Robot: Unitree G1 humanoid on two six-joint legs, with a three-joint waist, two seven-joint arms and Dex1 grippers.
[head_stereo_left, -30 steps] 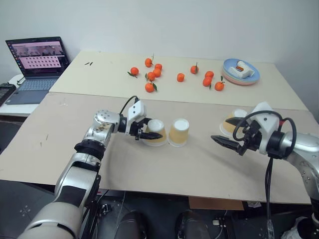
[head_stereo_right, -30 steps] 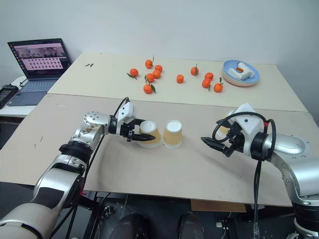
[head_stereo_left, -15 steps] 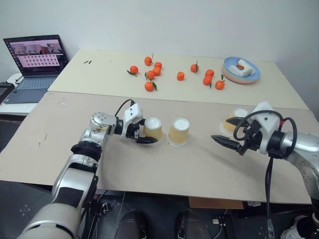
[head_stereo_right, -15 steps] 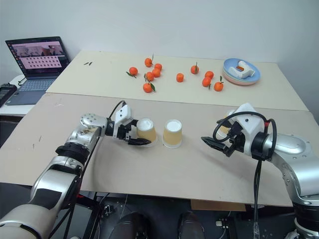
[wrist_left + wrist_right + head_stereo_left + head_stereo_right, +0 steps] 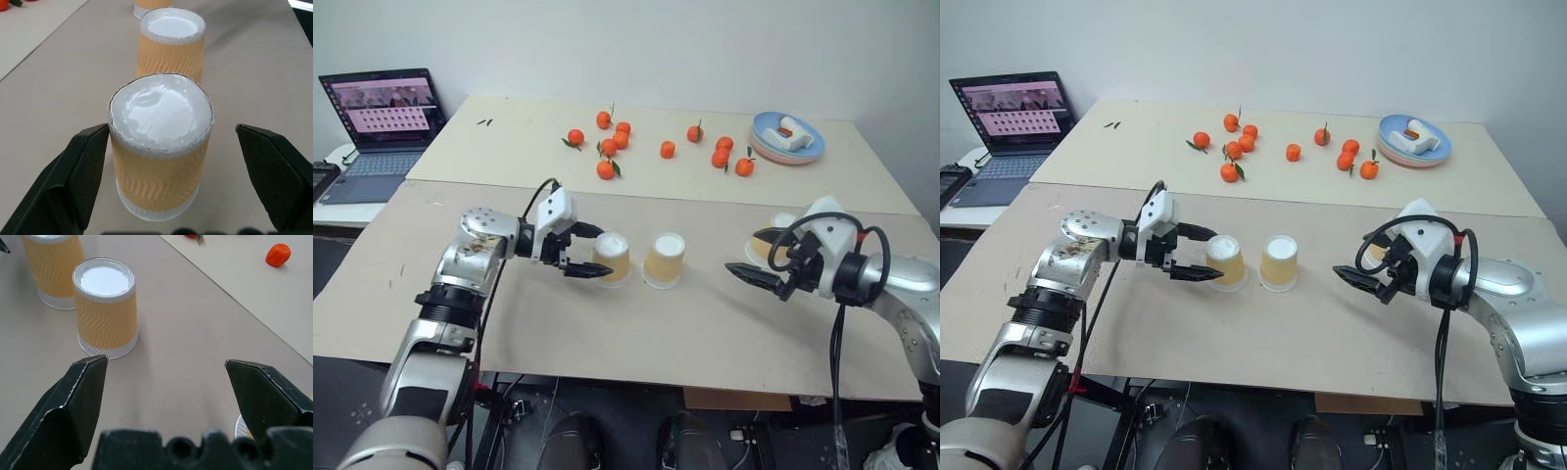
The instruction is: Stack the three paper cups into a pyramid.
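Note:
Three paper cups stand upside down on the tan table. The left cup [image 5: 612,258] and the middle cup [image 5: 665,259] are side by side with a small gap between them. My left gripper [image 5: 590,253] is open, its fingers on either side of the left cup [image 5: 161,147] and clear of its sides. The third cup [image 5: 772,242] stands at the right, partly hidden behind my right gripper [image 5: 750,258]. That gripper is open and empty and points toward the middle cup [image 5: 105,308].
Several tangerines [image 5: 617,147] lie scattered on the far table. A stack of blue and pink plates [image 5: 787,140] with a white object sits at the back right. An open laptop [image 5: 382,122] is at the far left. The table's front edge runs just below both arms.
My left gripper has opened, let go of the left cup and drawn back to the left. The cup stays standing beside the middle one. The right arm has not moved.

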